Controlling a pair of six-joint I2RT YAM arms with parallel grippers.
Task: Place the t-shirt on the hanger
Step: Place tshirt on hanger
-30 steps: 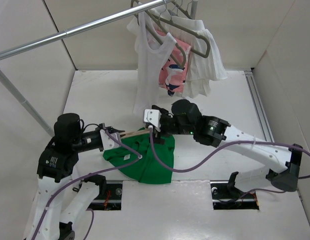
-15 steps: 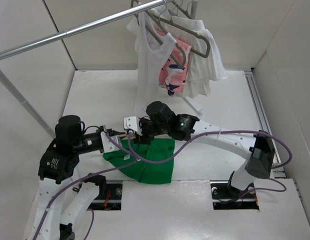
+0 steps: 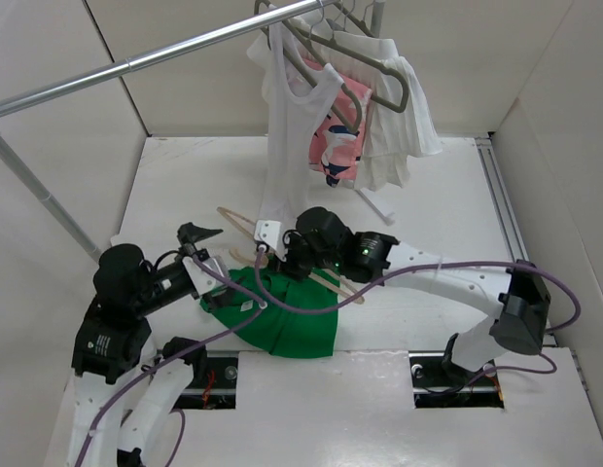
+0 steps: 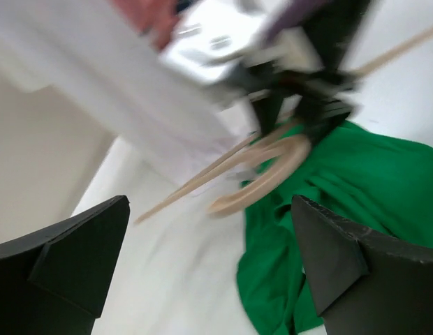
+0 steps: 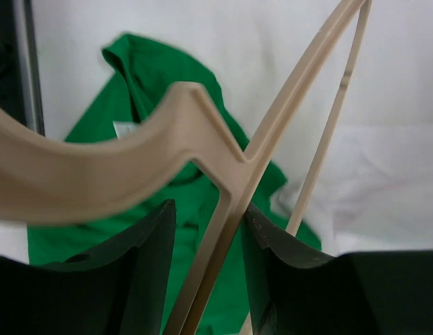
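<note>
Left gripper [image 3: 197,238]: 2 fingers wide apart, holding nothing. Hanger [image 5: 223,181] just right of it, above t-shirt [image 3: 287,326] crumpled near-centre on table [image 3: 428,195]. Right gripper [image 5: 208,209] straddles hanger neck, clamped on it.

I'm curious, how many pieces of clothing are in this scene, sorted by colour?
Green: 1, the t-shirt, lying on the table.
White: 2, the tank top and a second white garment, both hanging from the rail.
Pink patterned: 1, the pink garment, hanging between the two white ones.
Total: 4 pieces of clothing.
</note>
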